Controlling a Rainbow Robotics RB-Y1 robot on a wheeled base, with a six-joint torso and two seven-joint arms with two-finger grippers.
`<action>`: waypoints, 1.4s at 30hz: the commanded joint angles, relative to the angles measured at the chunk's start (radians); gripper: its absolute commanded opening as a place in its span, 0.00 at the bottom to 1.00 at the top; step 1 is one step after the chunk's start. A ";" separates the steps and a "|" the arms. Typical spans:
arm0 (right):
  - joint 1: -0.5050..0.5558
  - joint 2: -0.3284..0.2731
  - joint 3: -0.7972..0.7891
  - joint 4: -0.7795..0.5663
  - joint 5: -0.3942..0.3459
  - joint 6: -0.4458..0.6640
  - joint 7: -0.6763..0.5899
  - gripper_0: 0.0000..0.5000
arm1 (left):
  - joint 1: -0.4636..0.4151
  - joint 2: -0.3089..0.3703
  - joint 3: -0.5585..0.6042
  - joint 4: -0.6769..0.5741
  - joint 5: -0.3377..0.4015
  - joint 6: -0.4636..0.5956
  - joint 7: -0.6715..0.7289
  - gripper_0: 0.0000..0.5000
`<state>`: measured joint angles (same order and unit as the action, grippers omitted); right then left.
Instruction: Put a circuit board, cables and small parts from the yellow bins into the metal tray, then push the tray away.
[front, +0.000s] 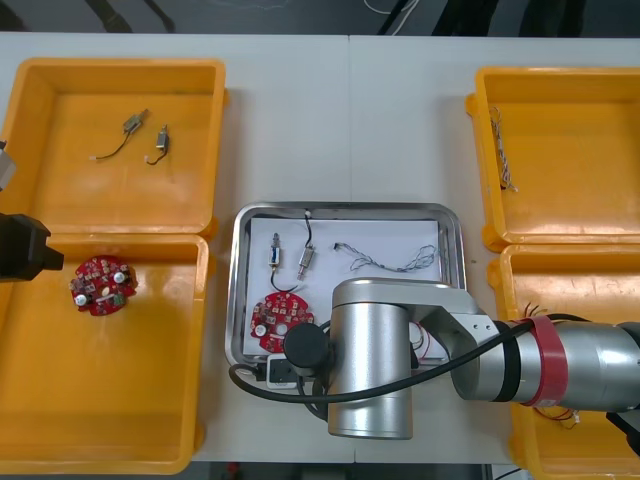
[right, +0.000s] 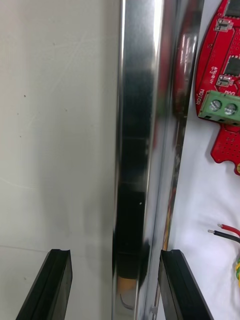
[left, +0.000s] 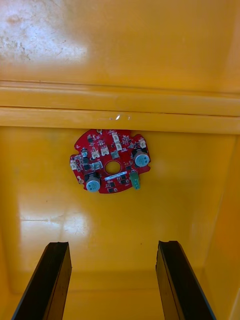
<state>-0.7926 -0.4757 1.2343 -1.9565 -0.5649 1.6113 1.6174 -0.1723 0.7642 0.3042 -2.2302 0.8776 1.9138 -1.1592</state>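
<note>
With the metal tray holding a circuit board, cables and small metal parts, apparently only the push remains — right end effector open astride its rim, left end effector open over a yellow bin.

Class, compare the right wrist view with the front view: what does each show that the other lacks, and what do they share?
Right wrist view adds: the open right claw straddling the rim of the metal tray, and a green terminal block on the red circuit board. Front view adds: yellow bins, a second circuit board in the near left bin, small metal parts in the tray, and the left arm at the left edge. Shared: the tray and its board.
</note>
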 joint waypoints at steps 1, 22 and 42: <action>0.012 0.022 0.016 -0.009 0.005 -0.011 -0.033 1.00 | 0.019 0.040 0.024 -0.031 -0.009 0.006 -0.065 1.00; 0.004 0.023 0.016 -0.021 0.000 -0.011 -0.040 0.00 | 0.019 0.040 0.024 -0.031 -0.009 0.006 -0.065 1.00; -0.119 -0.009 0.016 0.027 -0.012 -0.041 -0.020 0.00 | 0.019 0.040 0.024 -0.031 -0.009 0.006 -0.065 1.00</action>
<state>-0.8558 -0.4764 1.2348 -1.9418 -0.5627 1.5862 1.6082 -0.1723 0.7643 0.3043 -2.2302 0.8775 1.9138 -1.1594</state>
